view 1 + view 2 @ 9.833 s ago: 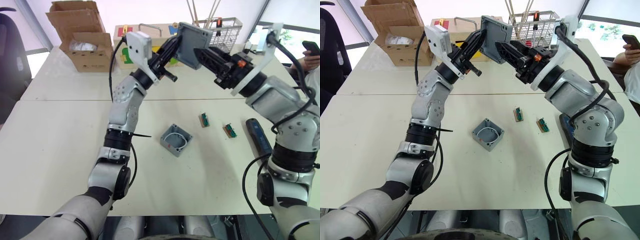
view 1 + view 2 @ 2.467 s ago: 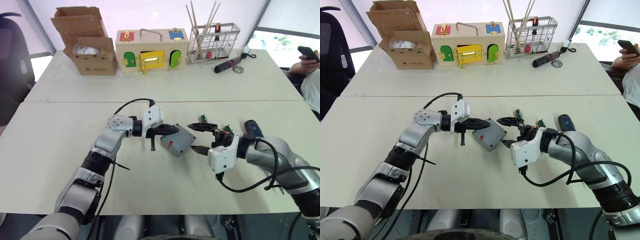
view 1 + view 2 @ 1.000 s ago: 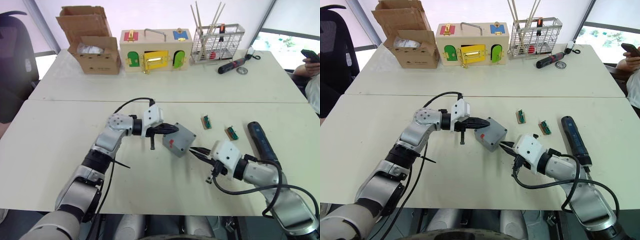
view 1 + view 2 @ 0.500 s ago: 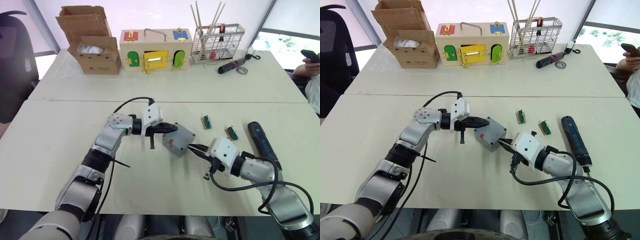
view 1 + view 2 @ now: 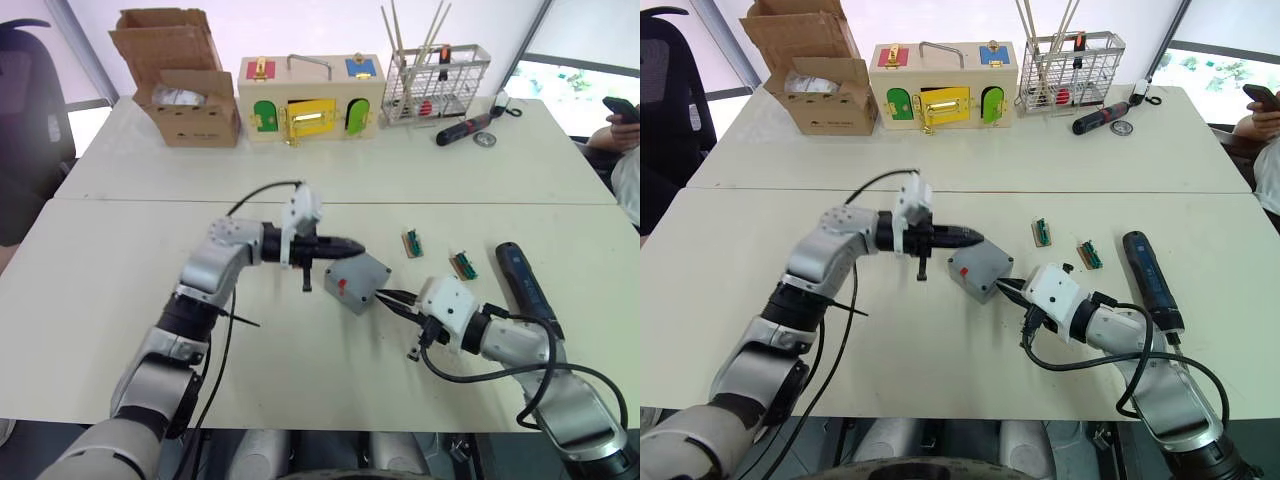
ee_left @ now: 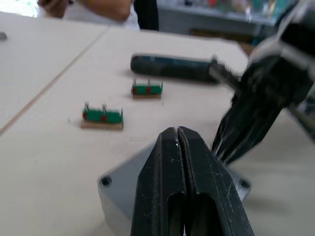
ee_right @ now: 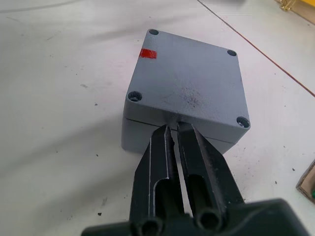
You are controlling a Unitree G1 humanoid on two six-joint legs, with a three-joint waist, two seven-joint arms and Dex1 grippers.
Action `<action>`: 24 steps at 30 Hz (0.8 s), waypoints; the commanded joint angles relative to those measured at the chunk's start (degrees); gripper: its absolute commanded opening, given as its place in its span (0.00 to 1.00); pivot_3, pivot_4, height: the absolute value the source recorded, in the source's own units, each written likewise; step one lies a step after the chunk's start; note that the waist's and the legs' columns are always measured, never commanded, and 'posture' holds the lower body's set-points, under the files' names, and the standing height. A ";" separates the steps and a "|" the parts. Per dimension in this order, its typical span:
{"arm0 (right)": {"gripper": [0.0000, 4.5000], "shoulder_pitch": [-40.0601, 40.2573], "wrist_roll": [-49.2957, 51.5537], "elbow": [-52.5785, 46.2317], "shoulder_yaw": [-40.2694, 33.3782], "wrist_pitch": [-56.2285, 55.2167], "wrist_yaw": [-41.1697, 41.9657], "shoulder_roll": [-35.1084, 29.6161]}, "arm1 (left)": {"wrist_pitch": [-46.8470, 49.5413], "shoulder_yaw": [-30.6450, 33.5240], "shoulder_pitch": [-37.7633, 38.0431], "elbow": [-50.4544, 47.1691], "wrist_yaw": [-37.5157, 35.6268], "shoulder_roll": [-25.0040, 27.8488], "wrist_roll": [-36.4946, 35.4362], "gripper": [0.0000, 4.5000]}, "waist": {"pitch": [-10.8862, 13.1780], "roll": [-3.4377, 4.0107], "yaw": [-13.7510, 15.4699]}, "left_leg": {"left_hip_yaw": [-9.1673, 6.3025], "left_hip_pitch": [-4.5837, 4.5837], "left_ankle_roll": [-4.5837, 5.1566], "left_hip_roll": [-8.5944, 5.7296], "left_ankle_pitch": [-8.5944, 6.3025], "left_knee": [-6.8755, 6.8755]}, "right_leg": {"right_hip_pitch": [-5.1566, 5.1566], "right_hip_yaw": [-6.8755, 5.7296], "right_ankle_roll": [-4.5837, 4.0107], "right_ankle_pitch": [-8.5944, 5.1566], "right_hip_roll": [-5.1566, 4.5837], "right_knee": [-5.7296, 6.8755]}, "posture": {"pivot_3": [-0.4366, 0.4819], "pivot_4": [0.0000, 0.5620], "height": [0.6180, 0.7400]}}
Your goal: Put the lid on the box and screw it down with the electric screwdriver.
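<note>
The lid (image 7: 189, 83) sits flat on the box (image 5: 980, 271), grey, 4 corner screw holes, a red mark at 1 edge. The box's inside is hidden. The left tool (image 5: 975, 238) hovers pinched together above it; the right tool (image 7: 173, 135), nearly closed, touches its side. The electric screwdriver (image 5: 1150, 278) lies right of the box on the counter (image 5: 730, 300), pointing toward the robot.
</note>
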 commanded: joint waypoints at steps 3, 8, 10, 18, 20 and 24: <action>0.04 2.10 3.07 -3.76 -3.02 3.22 0.41 -0.09 | -6.41 4.17 -2.92 9.85 7.65 2.53 5.29 0.00 | -0.01 0.01 -0.04 | 0.00 0.04 -0.01 0.00 0.00 -0.05 | 0.00 0.00 0.01 0.00 0.00 0.00 | 0.48 0.27 1.00; 0.04 3.05 3.01 -3.38 -1.45 4.42 0.09 0.56 | -16.66 -0.30 -1.43 19.26 9.12 3.46 13.91 0.00 | 0.01 -0.02 -0.01 | 0.03 0.02 -0.01 -0.01 0.00 -0.09 | -0.04 -0.01 0.01 0.00 0.00 0.00 | 0.48 0.27 1.00; 0.04 2.60 2.78 -2.82 -0.67 4.79 -0.06 0.94 | -18.52 -1.76 -0.65 20.58 7.88 2.70 15.10 0.00 | 0.02 -0.03 0.14 | 0.02 -0.08 -0.01 -0.01 0.01 -0.07 | -0.11 -0.01 0.01 0.00 0.00 -0.01 | 0.48 0.27 1.00; 0.04 -0.08 -0.45 1.12 2.78 3.39 -1.26 1.42 | -21.84 -6.91 2.53 19.98 1.76 1.44 18.17 0.00 | 0.01 -0.02 -0.14 | -0.01 -0.51 -0.02 -0.03 0.01 0.12 | -0.45 -0.02 0.01 0.01 -0.01 0.03 | 0.48 0.27 1.00; 0.04 -0.46 -0.69 1.77 3.02 3.08 -1.32 1.59 | -21.21 -7.21 3.37 18.50 0.04 1.74 17.78 0.00 | 0.01 -0.02 -0.20 | 0.01 -0.51 -0.02 -0.02 0.01 0.07 | -0.50 -0.02 0.01 0.01 0.00 0.05 | 0.48 0.27 1.00; 0.04 -1.99 -1.33 3.90 2.83 1.66 -1.35 1.35 | -18.69 -6.89 5.24 13.23 -3.52 2.19 15.69 0.00 | 0.01 -0.01 -0.04 | 0.01 -0.59 -0.03 -0.01 0.02 0.11 | -0.59 -0.02 0.01 0.01 0.00 0.09 | 0.48 0.27 1.00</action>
